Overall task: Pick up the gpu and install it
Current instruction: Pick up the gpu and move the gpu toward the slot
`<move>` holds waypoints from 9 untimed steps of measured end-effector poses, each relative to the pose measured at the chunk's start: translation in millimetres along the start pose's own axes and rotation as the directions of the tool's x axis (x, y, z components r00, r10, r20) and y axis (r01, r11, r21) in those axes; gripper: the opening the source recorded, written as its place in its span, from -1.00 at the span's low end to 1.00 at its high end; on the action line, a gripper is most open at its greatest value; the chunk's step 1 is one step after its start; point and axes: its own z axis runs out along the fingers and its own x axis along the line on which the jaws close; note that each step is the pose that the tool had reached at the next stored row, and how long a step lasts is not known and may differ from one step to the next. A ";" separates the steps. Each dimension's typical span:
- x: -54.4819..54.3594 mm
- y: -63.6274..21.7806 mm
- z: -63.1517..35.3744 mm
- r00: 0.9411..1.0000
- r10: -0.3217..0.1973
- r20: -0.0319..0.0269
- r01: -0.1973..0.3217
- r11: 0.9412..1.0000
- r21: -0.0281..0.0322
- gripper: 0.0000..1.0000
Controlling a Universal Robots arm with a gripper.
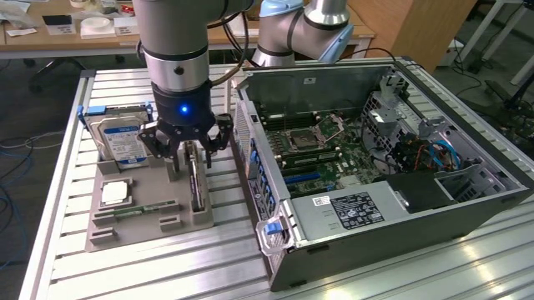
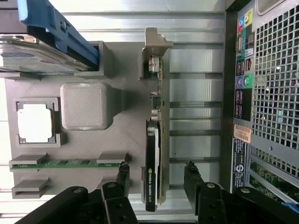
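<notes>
The gpu stands on edge in a slot of the grey holder, on the exterior view's left of the computer case. In the wrist view the gpu shows its dark fan shroud, green board edge and metal end bracket. My gripper hangs directly over the card and is open. Its black fingers stand on either side of the gpu's dark end with a gap on each side, so my gripper straddles the card without gripping it.
The holder also carries a hard drive with a blue frame, a square processor and a memory stick. The open computer case lies close by on the exterior view's right, motherboard exposed. Everything rests on a slatted aluminium table.
</notes>
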 end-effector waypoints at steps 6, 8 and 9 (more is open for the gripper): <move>0.1 0.1 5.6 1.000 0.000 0.000 0.000 1.000 0.000 0.18; 0.1 0.1 6.6 1.000 0.000 0.000 0.000 1.000 0.000 0.18; 0.1 0.2 7.3 1.000 0.000 0.000 0.000 1.000 0.000 0.18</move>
